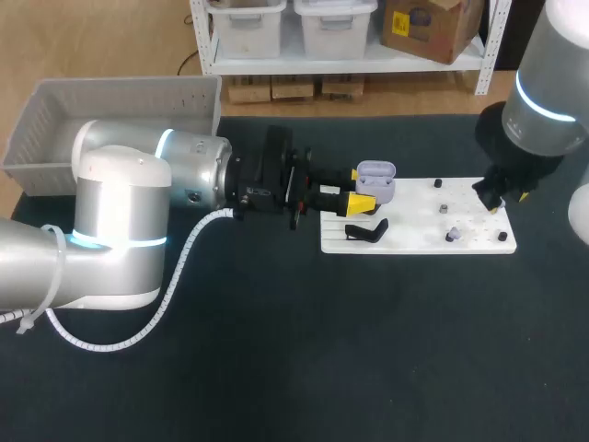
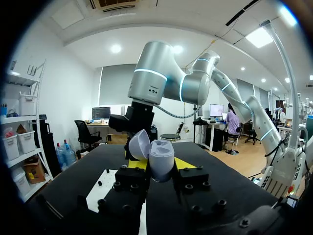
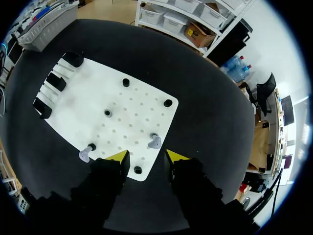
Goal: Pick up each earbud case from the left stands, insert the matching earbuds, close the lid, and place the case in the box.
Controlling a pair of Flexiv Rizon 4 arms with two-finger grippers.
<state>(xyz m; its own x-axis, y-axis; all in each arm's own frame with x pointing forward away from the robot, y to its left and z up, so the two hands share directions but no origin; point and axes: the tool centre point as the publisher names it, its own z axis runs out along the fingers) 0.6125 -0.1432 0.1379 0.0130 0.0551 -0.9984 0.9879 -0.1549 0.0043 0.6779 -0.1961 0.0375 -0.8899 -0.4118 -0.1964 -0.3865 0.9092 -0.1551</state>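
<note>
Left gripper point(image 2: 161, 164) clamped on the open lavender plastic earbud case point(image 1: 375, 178) at the white pegboard's point(image 1: 414, 241) ten o'clock corner. Right gripper point(image 3: 146, 157), fingers apart, hovers at three o'clock over small lavender earbuds point(image 3: 155, 142) — a misaligned pinch could knock one off its peg.

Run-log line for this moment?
left gripper: shut on earbud case, lid open | right gripper: open over white board | earbuds: on board, not inserted
</note>
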